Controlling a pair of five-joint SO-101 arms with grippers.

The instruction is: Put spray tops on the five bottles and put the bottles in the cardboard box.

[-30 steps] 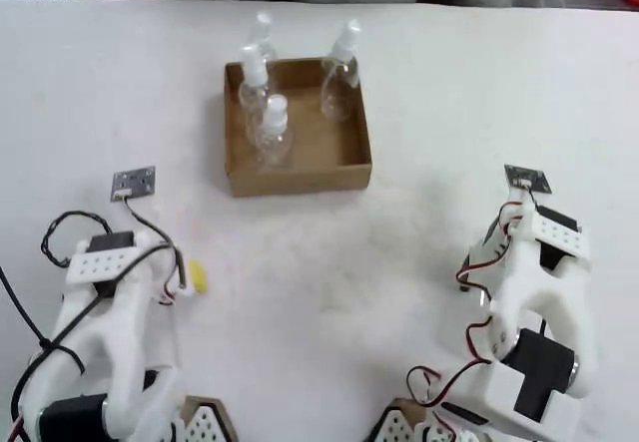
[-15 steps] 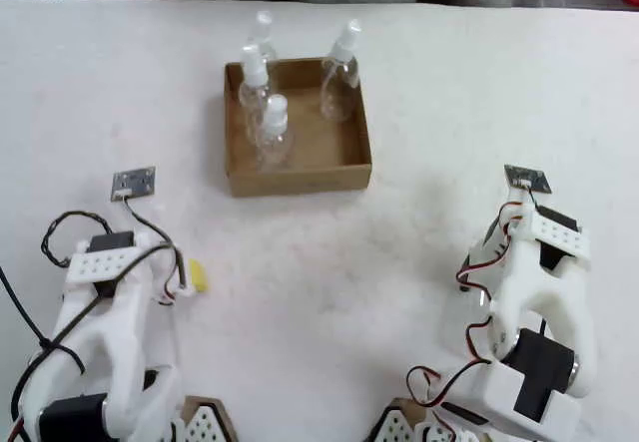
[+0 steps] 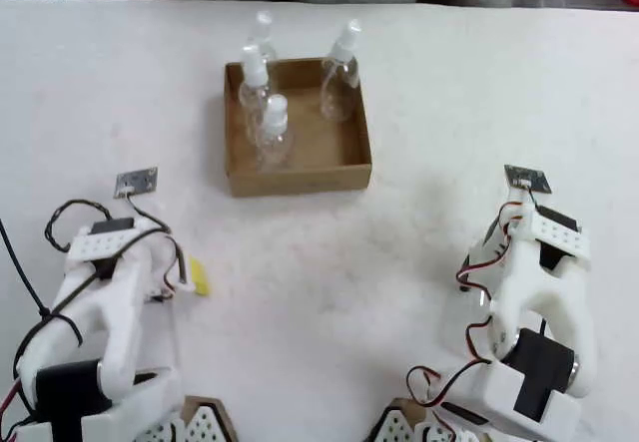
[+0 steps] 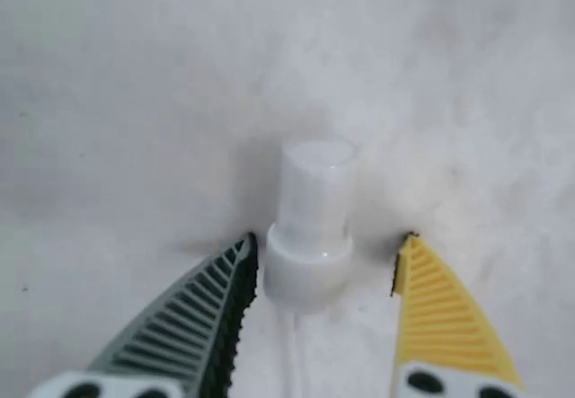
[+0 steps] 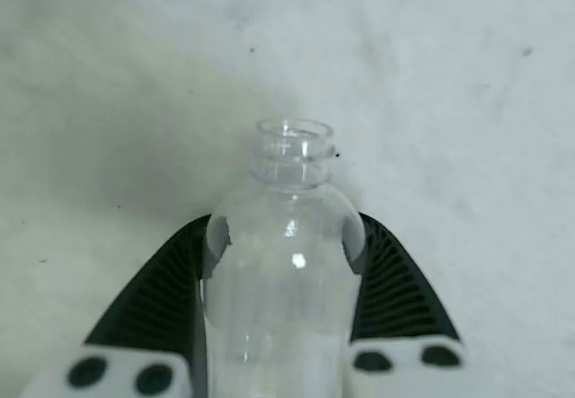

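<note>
1. The clear bottle (image 5: 283,281) ran off the edge of the right wrist view below its shoulder.
2. The spray top (image 4: 310,223) had a thin tube that was cut by the edge of the left wrist view.
3. In the high view, the right arm (image 3: 534,292) covered that bottle.
4. The left arm (image 3: 100,292) covered the spray top there, leaving one yellow fingertip (image 3: 200,277) clear.
5. The farthest capped bottle (image 3: 262,31) stood at the far wall of the cardboard box (image 3: 300,178); I could not tell whether it was inside or behind.

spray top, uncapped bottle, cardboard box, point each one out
spray top (image 4: 310,229), left wrist view, middle, at the cap's base.
uncapped bottle (image 5: 280,268), right wrist view, on its clear body.
cardboard box (image 3: 300,179), high view, on its near wall.
</note>
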